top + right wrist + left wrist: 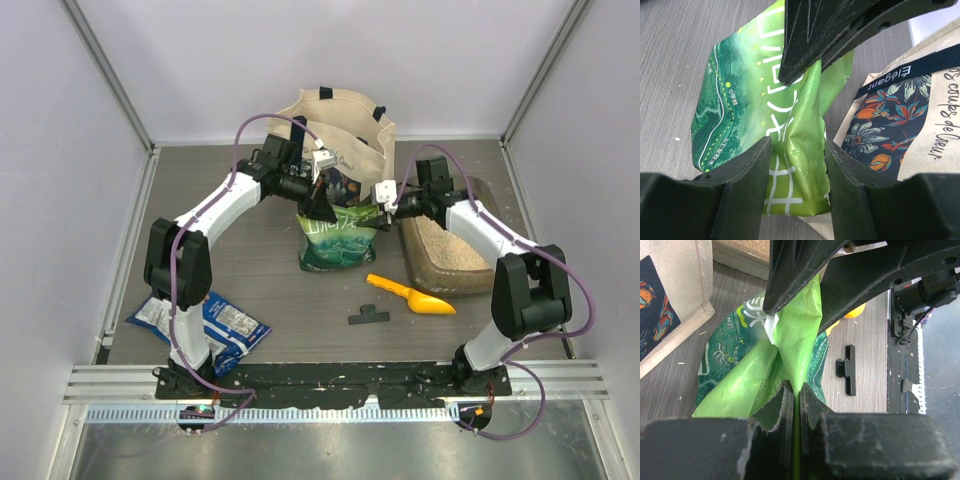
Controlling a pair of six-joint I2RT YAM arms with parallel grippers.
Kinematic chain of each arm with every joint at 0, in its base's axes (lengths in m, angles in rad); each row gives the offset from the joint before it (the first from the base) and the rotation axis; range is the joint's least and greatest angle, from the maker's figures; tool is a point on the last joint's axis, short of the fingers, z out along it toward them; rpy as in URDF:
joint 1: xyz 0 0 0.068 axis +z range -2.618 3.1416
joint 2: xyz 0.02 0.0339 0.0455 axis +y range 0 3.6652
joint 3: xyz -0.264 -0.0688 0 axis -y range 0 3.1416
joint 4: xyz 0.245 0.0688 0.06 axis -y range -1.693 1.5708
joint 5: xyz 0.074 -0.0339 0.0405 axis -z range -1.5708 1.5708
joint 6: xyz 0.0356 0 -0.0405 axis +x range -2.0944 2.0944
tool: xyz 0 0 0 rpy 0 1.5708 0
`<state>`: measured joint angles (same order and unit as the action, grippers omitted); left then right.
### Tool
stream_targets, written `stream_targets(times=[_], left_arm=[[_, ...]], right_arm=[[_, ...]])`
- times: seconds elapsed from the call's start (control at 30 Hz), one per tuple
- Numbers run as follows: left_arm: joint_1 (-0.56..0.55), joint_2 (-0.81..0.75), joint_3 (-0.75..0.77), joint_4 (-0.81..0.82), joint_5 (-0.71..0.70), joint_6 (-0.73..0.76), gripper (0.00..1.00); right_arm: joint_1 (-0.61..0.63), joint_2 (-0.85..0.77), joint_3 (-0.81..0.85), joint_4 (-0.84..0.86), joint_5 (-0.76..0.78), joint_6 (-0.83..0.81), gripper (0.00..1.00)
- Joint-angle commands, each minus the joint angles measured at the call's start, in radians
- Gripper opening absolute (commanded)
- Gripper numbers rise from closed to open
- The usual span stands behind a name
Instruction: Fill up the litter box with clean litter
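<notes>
The litter box (452, 286) lies at the right of the table with pale clean litter (445, 250) in it. A green pouch (337, 240) stands upright in the middle, in front of the tote bag. My left gripper (795, 387) is shut on the pouch's thin top edge (790, 335). My right gripper (797, 145) has its jaws closing on either side of the puffed top corner of the pouch (740, 110). In the top view both grippers, left (322, 208) and right (385, 212), meet over the pouch's top, facing each other.
A cream tote bag (345, 125) stands behind the pouch. A yellow scoop (415, 297) and a black clip (367, 315) lie in front of the litter box. A blue snack bag (215, 325) lies at the near left beside the left arm.
</notes>
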<state>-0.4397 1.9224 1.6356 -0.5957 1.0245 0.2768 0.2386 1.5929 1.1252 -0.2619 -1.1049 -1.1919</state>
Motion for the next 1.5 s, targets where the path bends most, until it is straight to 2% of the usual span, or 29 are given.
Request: stream_targets(times=[0.0,0.2,0.3,0.37,0.43,0.47,0.5,0.63,0.77,0.8,0.83,0.87,0.93,0.97,1.07,1.1,1.13,1.23,1.27,1.3,1.33,1.4,1.47], left_arm=[[0.015,-0.031,0.041,-0.058,0.085,-0.010,0.00],[0.019,-0.019,0.061,-0.105,0.088,0.004,0.00],[0.019,-0.026,0.063,-0.147,0.074,0.057,0.09],[0.021,-0.040,0.055,-0.157,0.051,0.093,0.13],[0.019,-0.065,0.035,-0.158,0.031,0.137,0.21],[0.019,-0.069,0.029,-0.159,0.011,0.156,0.22],[0.019,-0.075,0.023,-0.161,0.002,0.166,0.24],[0.019,-0.079,0.021,-0.199,-0.032,0.237,0.29],[0.009,-0.109,-0.017,-0.193,-0.095,0.356,0.28],[0.007,-0.117,-0.042,-0.185,-0.118,0.372,0.26],[0.007,-0.126,-0.052,-0.182,-0.127,0.387,0.13],[0.006,-0.134,-0.059,-0.182,-0.136,0.401,0.08],[0.012,-0.141,-0.071,-0.193,-0.158,0.420,0.00],[0.030,-0.148,-0.077,-0.188,-0.158,0.406,0.00],[0.117,-0.148,-0.117,-0.093,-0.097,0.216,0.00],[0.139,-0.146,-0.144,-0.054,-0.080,0.077,0.00],[0.156,-0.143,-0.158,0.012,-0.057,0.027,0.00],[0.174,-0.142,-0.189,0.060,-0.056,-0.056,0.00],[0.173,-0.135,-0.183,0.065,-0.041,-0.076,0.00],[0.168,-0.123,-0.174,0.063,-0.029,-0.093,0.00],[0.162,-0.119,-0.162,0.063,-0.026,-0.106,0.04],[0.127,-0.129,-0.128,0.071,-0.038,-0.079,0.23],[0.095,-0.148,-0.112,0.134,-0.082,-0.035,0.34]], right_arm=[[-0.028,0.042,0.085,-0.155,0.033,-0.077,0.49],[-0.033,0.073,0.151,-0.343,0.042,-0.192,0.46],[-0.036,0.119,0.224,-0.465,0.045,-0.169,0.39],[-0.041,0.171,0.310,-0.548,0.039,-0.097,0.27],[-0.053,0.200,0.376,-0.557,0.014,0.015,0.20],[-0.059,0.208,0.389,-0.557,0.004,0.062,0.14],[-0.064,0.211,0.395,-0.560,-0.001,0.128,0.13],[-0.064,0.171,0.334,-0.562,0.014,0.158,0.14],[-0.074,0.185,0.343,-0.556,-0.022,0.299,0.13],[-0.079,0.191,0.355,-0.554,-0.038,0.340,0.13],[-0.084,0.199,0.375,-0.556,-0.050,0.398,0.13],[-0.091,0.197,0.381,-0.553,-0.071,0.423,0.12],[-0.097,0.190,0.380,-0.531,-0.082,0.487,0.10],[-0.104,0.170,0.371,-0.493,-0.088,0.511,0.09],[-0.122,0.127,0.288,-0.352,-0.099,0.650,0.03],[-0.127,0.118,0.262,-0.309,-0.116,0.702,0.02],[-0.131,0.111,0.210,-0.269,-0.125,0.750,0.02],[-0.133,0.090,0.119,-0.102,-0.162,0.924,0.02],[-0.133,0.087,0.098,0.038,-0.173,1.007,0.02],[-0.133,0.084,0.066,0.100,-0.182,1.135,0.02],[-0.130,0.081,0.055,0.146,-0.181,1.176,0.02],[-0.122,0.068,0.044,0.199,-0.173,1.190,0.02],[-0.119,0.075,0.047,0.210,-0.171,1.190,0.02]])
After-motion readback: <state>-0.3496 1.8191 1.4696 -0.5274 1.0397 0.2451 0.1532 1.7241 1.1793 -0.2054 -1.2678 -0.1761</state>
